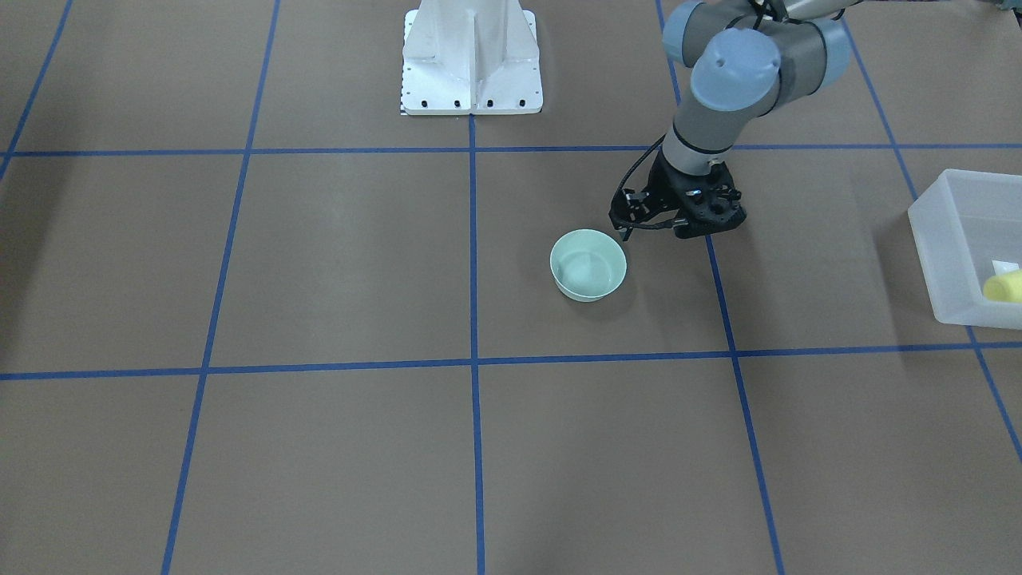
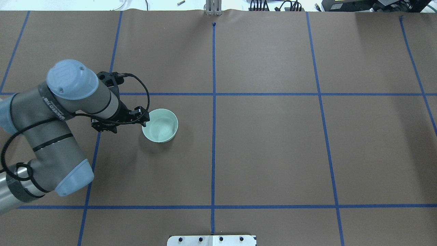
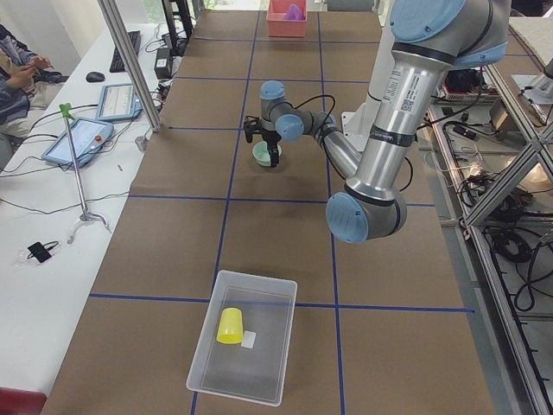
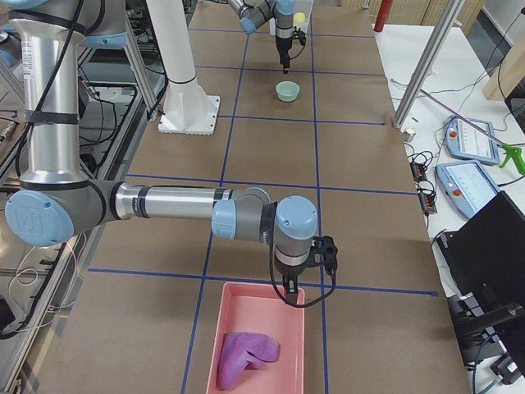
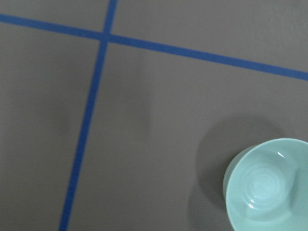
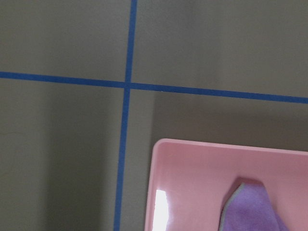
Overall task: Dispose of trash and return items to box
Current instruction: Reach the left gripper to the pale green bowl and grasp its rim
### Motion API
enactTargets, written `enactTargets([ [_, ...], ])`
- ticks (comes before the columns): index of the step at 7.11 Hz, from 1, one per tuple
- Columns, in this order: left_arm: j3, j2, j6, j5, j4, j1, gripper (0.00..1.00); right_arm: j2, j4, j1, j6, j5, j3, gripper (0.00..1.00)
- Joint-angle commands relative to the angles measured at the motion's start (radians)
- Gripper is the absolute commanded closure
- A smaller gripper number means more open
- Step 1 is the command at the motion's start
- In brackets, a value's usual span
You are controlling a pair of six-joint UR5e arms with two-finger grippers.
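The pale mint-green bowl point(image 1: 588, 264) stands upright and empty on the brown table, left of centre in the overhead view point(image 2: 160, 125). My left gripper point(image 1: 625, 230) hangs just beside the bowl's rim, on the side nearer the box; it also shows in the overhead view point(image 2: 144, 122). It is open, and its fingers do not show in its wrist view, which shows the bowl point(image 5: 267, 185). The yellow cup point(image 3: 230, 325) lies in the translucent box point(image 3: 244, 346). My right gripper point(image 4: 289, 297) hovers at a pink tray's near rim; I cannot tell its state.
The pink tray point(image 4: 256, 341) holds a purple cloth point(image 4: 246, 355) at the table's right end. The box point(image 1: 970, 247) sits at the table's left end. The white robot pedestal point(image 1: 471, 60) stands at the robot's edge. Blue tape lines grid the table.
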State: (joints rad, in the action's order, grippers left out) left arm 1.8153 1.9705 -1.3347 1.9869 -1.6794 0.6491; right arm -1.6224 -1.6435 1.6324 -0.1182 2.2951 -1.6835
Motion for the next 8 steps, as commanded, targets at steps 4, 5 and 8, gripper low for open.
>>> enactTargets([
  [4, -0.171, 0.056, -0.099, -0.005, -0.156, -0.037, 0.38, -0.007, -0.001, -0.048, 0.066, 0.03, -0.048, 0.0],
  [5, -0.169, 0.056, -0.109, -0.005, -0.158, -0.037, 0.9, -0.005, 0.001, -0.058, 0.071, 0.043, -0.048, 0.0],
  [8, -0.136, 0.054, -0.095, 0.022, -0.157, -0.011, 1.0, -0.005, 0.007, -0.115, 0.203, 0.047, -0.106, 0.0],
])
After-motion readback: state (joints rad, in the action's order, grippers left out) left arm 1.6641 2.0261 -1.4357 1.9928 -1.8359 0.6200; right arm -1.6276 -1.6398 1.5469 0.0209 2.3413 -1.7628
